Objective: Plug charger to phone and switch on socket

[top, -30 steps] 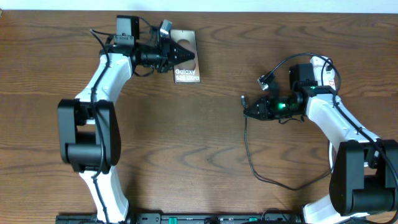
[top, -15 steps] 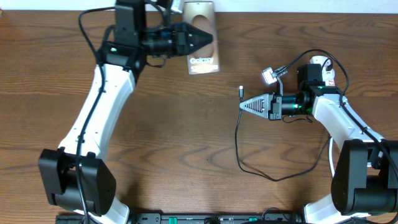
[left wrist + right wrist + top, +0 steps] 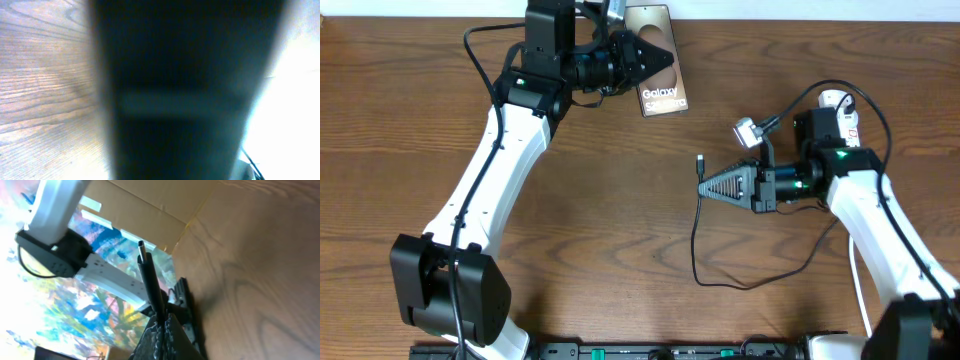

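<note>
The phone [image 3: 661, 96] has come nearer — clamped in the left gripper [image 3: 665, 62], diagonally ahead of the right gripper [image 3: 702, 187] clenching the charger [image 3: 695, 240].

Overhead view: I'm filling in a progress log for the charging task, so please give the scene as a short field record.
phone: held in the left gripper, at the far side of the table
charger: cable clamped in the right gripper, plug tip sticking out past the fingers
plug and phone: apart, not plugged in
socket: white power strip at the right, behind the right gripper
</note>
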Motion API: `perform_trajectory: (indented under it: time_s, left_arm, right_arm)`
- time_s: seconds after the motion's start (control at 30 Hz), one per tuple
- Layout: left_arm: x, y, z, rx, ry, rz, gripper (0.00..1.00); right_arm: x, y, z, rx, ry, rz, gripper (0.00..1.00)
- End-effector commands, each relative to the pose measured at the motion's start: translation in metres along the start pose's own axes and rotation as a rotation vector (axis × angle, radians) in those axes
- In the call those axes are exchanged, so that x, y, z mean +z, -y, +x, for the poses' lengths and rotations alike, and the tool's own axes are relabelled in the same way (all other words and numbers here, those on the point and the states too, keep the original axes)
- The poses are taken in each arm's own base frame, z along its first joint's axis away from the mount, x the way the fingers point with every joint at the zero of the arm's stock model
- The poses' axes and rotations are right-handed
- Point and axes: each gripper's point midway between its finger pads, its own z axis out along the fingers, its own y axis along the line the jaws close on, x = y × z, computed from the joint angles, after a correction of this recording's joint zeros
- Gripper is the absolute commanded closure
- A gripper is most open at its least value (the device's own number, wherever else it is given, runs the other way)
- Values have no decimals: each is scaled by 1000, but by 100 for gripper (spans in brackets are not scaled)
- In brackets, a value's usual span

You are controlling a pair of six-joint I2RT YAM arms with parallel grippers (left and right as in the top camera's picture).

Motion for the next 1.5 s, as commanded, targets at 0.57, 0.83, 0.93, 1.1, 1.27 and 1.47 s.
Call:
perform_trajectory:
  time_s: [0.57,0.83,0.93,1.1,1.27,1.47]
  left_arm:
    - [26,16,43,-5,-130,101,93]
    - [34,-29,46,-46,-173,116,93]
    - [38,-38,47,-65,-161,149,93]
    - [38,-21,43,-76,-111,257,92]
    - [36,9,46,-35,-113,354,93]
    - [29,26,49,-18,-140,412,93]
  right_arm:
    - [1,-8,-15,17,9,-31,99]
    - [0,-5,-11,34,8,-13,99]
    - [0,-4,6,45,-3,4,99]
    - [-1,-6,13,76,8,-23,99]
    - [-4,-2,14,94,20,-17,99]
    - [-16,5,-4,119,63,-1,99]
